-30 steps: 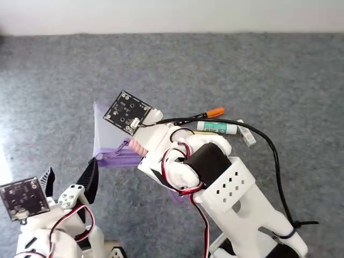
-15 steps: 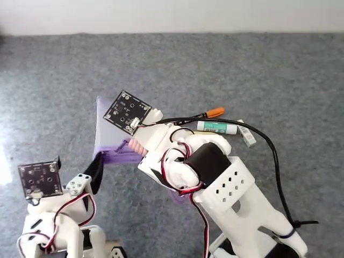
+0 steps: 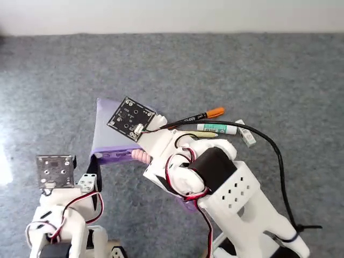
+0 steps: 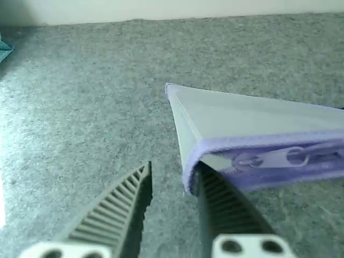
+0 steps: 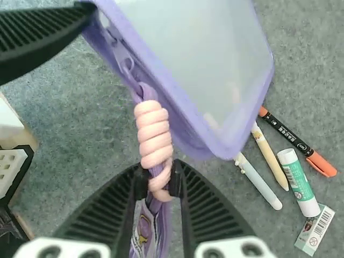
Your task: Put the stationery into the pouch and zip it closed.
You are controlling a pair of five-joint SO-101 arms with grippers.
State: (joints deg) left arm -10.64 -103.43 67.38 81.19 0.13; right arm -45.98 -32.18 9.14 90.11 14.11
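— Where is the pouch (image 3: 105, 129)?

— On the grey, felt-like table top (image 3: 269, 70), between the two arms. It is a flat sleeve with frosted, see-through walls and a soft purple fabric border. Its zipper edge, with small metal rings (image 4: 295, 157), faces the arms.

— And the claws?

— The right claw (image 5: 158, 177) is clamped on a pink coil (image 5: 154, 134), a rubbery spiral that hangs from the zipper edge. The left claw (image 4: 173, 177) is spread apart. One ribbed black finger is against the pouch's purple corner and the other is off to the side over the felt.

— The stationery?

— It lies outside, just beside the pouch's far end. There is a slim black marker (image 5: 298, 142) with an orange cap, a round glue stick (image 5: 295, 180), a cream pen (image 5: 269, 156) and a pale pen (image 5: 258, 183). A small boxed eraser (image 5: 314, 228) lies next to the glue.
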